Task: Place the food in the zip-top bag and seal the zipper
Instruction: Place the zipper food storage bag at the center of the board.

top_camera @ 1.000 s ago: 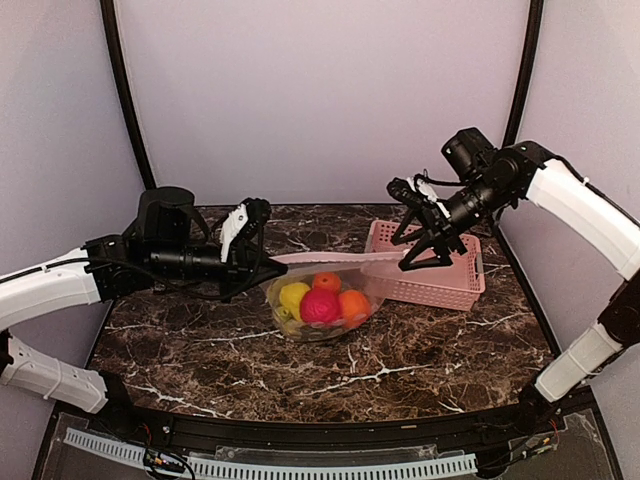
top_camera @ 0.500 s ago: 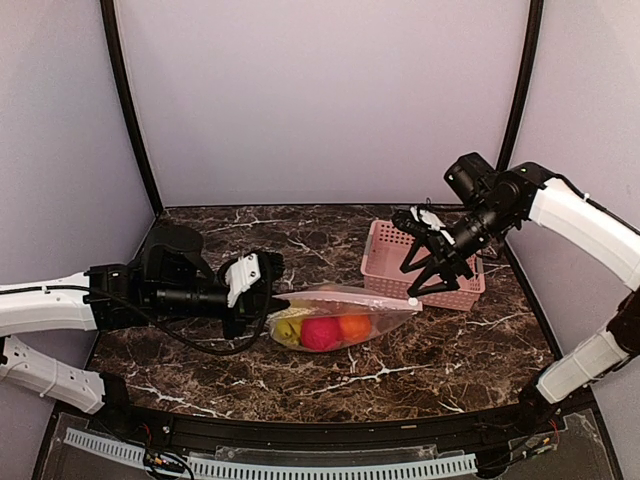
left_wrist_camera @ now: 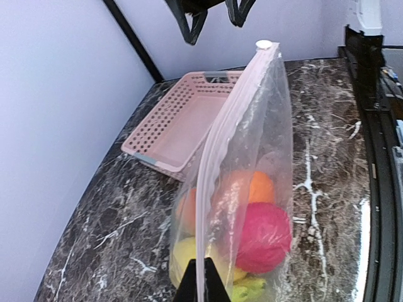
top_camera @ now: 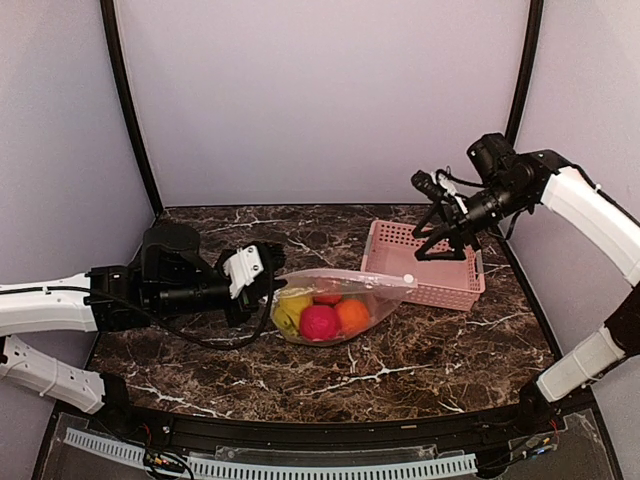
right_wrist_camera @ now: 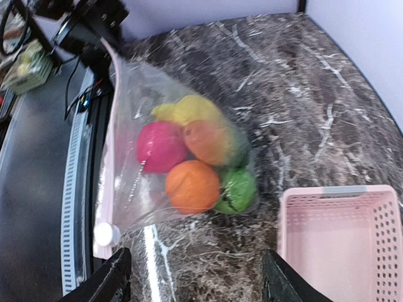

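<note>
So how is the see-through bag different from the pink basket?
The bag is clear and floppy; the basket is pink, stiff and full of holes. The bag holds toy fruit; the basket is empty. The left gripper pinches the bag's end; nothing touches the basket, and the right gripper hangs open in the air nearby. Both rest on the marble table.

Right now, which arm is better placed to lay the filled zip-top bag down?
Left. The left gripper is shut on one end of the zipper of the zip-top bag; the right gripper hangs open above the pink basket, apart from the bag.
</note>
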Controlling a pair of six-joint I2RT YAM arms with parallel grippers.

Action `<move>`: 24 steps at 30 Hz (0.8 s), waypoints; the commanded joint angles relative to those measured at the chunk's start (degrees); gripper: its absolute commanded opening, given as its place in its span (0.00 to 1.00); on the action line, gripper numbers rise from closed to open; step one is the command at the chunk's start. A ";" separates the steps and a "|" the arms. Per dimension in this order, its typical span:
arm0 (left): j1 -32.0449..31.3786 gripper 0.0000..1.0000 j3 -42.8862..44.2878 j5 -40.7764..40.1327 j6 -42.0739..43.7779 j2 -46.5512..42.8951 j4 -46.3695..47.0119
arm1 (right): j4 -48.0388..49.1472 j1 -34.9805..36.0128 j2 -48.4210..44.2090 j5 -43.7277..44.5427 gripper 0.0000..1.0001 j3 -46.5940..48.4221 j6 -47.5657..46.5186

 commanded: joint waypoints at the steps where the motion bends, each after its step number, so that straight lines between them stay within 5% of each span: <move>1: 6.60 0.01 4.54 -6.77 -2.67 4.30 4.22 | 8.03 -9.10 3.63 -7.44 0.68 5.07 8.35; 9: 18.64 0.01 19.24 -1.15 -6.08 17.69 7.79 | 19.70 -13.78 9.11 -2.63 0.69 2.85 18.08; 17: 25.85 0.01 36.65 9.14 -8.22 30.42 11.48 | 20.61 -13.88 12.85 -3.40 0.70 5.30 18.85; 24: 26.30 0.01 33.72 16.25 -9.61 27.37 11.32 | 20.39 -13.88 11.12 -3.21 0.71 2.57 17.57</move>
